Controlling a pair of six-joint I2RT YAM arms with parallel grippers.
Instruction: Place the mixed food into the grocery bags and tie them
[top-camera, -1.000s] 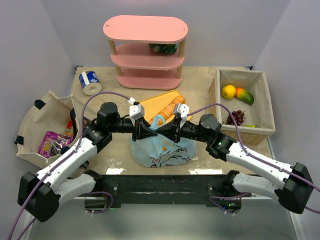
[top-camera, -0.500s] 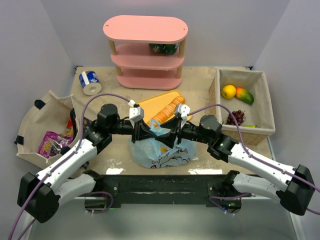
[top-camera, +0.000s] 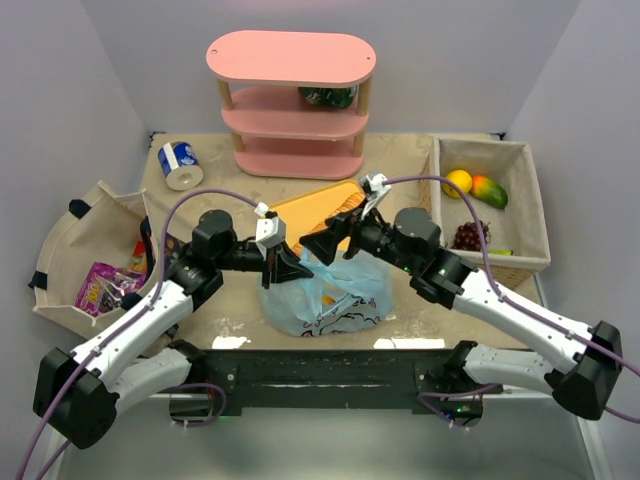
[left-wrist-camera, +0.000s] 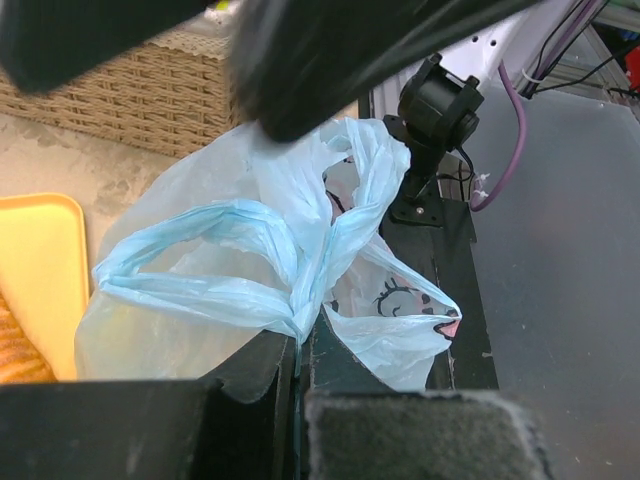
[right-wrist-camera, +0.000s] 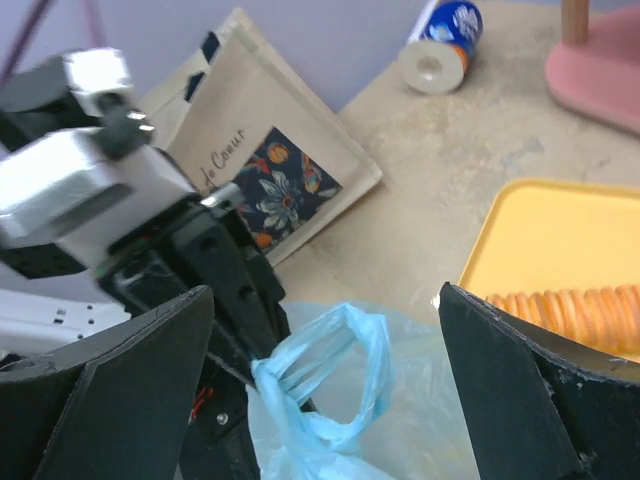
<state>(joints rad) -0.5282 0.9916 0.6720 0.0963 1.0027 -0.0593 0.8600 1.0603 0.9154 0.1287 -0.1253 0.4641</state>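
left gripper (top-camera: 291, 268) – jaws clamped on grocery bag (top-camera: 335, 297) handle, right gripper (top-camera: 326, 240) – jaws wide open, just above the bag

HIDDEN, CUT OFF OR UNREADABLE

1. Thin translucent light-blue plastic carrier bag (top-camera: 325, 295): I cannot read its contents through the film. Its lower part runs off my right wrist view.
2. Long orange-brown sliced loaf (right-wrist-camera: 560, 303) on flat yellow plastic tray (right-wrist-camera: 545, 235): both are cut by the right edge there. From above, my right gripper (top-camera: 328, 230) covers most of the loaf.
3. Blue-and-white paper towel roll: clipped at the top edge.
4. Dark green item (top-camera: 328, 97) on the pink tiered shelf (top-camera: 290, 60): partly behind a post, unidentifiable.
5. Purple grapes (top-camera: 472, 235): partly behind my right arm.
6. My left gripper (left-wrist-camera: 300, 345): its fingers are a dark blur, cut by the bottom edge.
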